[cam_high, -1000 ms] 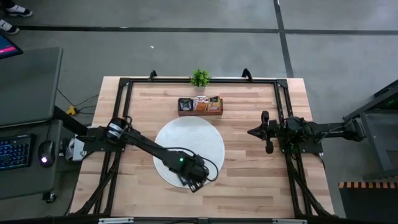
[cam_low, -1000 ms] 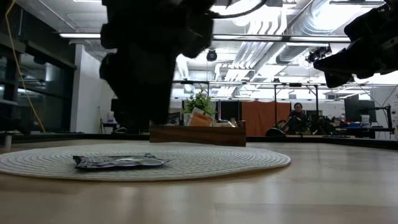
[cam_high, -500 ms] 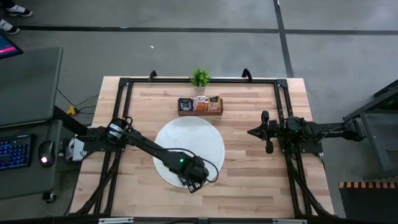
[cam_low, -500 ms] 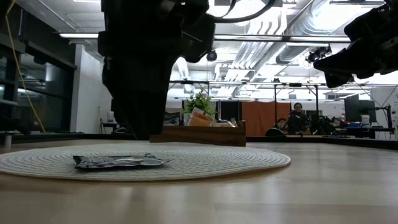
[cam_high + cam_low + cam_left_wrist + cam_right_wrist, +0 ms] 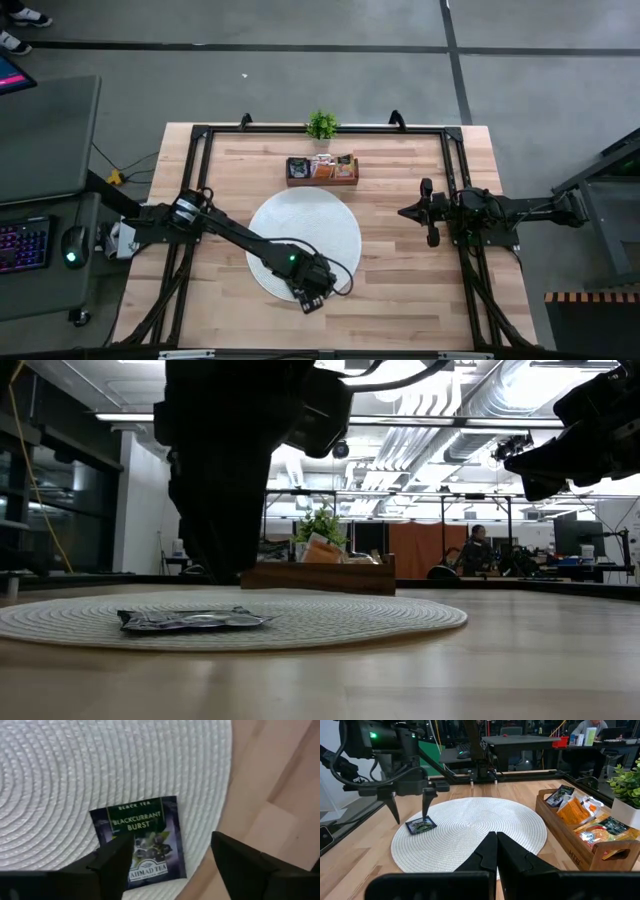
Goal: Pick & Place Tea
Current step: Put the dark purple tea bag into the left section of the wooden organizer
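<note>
A black tea sachet lies flat on the round white woven mat, close to its near rim, and also shows in the low view and the right wrist view. My left gripper is open and hovers just above it, fingers pointing down, without touching it. From above, the left gripper hides the sachet. More sachets, black, orange and white, stand in the wooden tray. My right gripper is shut and waits raised at the table's right side.
The wooden tray sits beyond the mat near the far edge, with a small potted plant behind it. A black frame runs round the table's edges. Bare wood lies between the mat and the right arm.
My left gripper has drifted slightly toward the table's near-left and stayed open. The black sachet has kept its place on the mat.
</note>
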`<action>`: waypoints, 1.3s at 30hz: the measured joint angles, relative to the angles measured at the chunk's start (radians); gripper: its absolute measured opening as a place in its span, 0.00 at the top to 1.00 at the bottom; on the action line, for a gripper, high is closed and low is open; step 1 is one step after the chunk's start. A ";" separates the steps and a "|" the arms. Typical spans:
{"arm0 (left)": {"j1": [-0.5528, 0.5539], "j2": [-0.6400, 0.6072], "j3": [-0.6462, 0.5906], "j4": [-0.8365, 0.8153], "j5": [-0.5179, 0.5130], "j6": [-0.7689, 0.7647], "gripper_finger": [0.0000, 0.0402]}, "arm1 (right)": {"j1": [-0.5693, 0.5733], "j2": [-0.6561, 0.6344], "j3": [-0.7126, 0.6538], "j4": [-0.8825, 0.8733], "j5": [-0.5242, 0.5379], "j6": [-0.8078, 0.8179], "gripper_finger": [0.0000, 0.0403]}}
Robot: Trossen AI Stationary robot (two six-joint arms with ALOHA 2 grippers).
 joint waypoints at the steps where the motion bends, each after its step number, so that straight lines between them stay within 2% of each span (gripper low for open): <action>1: 0.000 0.000 0.000 -0.002 -0.004 -0.006 0.33 | 0.000 0.000 0.000 0.000 0.000 0.000 1.00; 6: 0.001 0.000 0.000 -0.004 -0.018 -0.050 0.18 | 0.000 0.000 0.000 0.000 0.000 0.000 1.00; 9: 0.000 0.000 0.000 -0.004 -0.019 -0.064 0.13 | 0.000 0.000 0.000 0.000 0.000 0.000 1.00; 16: 0.000 0.057 0.002 -0.004 -0.031 -0.075 0.11 | 0.000 0.000 0.000 0.000 0.000 0.000 1.00; 25: 0.000 0.063 0.002 -0.015 -0.054 -0.124 0.12 | 0.000 0.000 0.000 0.000 0.000 0.000 1.00; 30: 0.000 0.064 0.001 -0.016 -0.058 -0.124 0.20 | 0.000 0.000 0.000 0.000 0.000 0.000 1.00; 39: 0.001 0.064 0.000 -0.009 -0.080 -0.119 0.46 | 0.000 0.000 0.000 0.000 0.000 0.000 1.00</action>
